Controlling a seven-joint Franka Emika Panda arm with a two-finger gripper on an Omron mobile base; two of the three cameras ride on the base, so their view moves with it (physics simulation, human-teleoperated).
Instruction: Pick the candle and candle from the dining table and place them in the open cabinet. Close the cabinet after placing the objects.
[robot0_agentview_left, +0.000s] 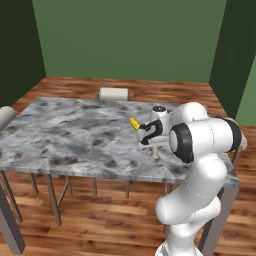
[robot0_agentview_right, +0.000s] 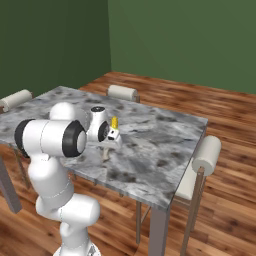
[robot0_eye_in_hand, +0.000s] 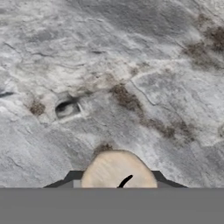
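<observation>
A cream candle (robot0_eye_in_hand: 118, 173) with a dark wick stands on the dining table (robot0_agentview_left: 75, 135), seen from above between my finger tips. My gripper (robot0_eye_in_hand: 118, 181) is shut on it. In the base views the gripper (robot0_agentview_left: 156, 145) (robot0_agentview_right: 106, 144) points straight down near the table's right front part, and the pale candle (robot0_agentview_right: 105, 152) stands under it on the marble. No second candle is in view on the marble. The cabinet is out of view.
A yellow corn cob (robot0_agentview_left: 134, 123) (robot0_agentview_right: 114, 122) lies just beyond the gripper. Cushioned chairs stand at the far side (robot0_agentview_left: 114, 93), the left end (robot0_agentview_left: 6, 116) and the right end (robot0_agentview_right: 206, 155) of the table. Wooden floor and green walls surround it.
</observation>
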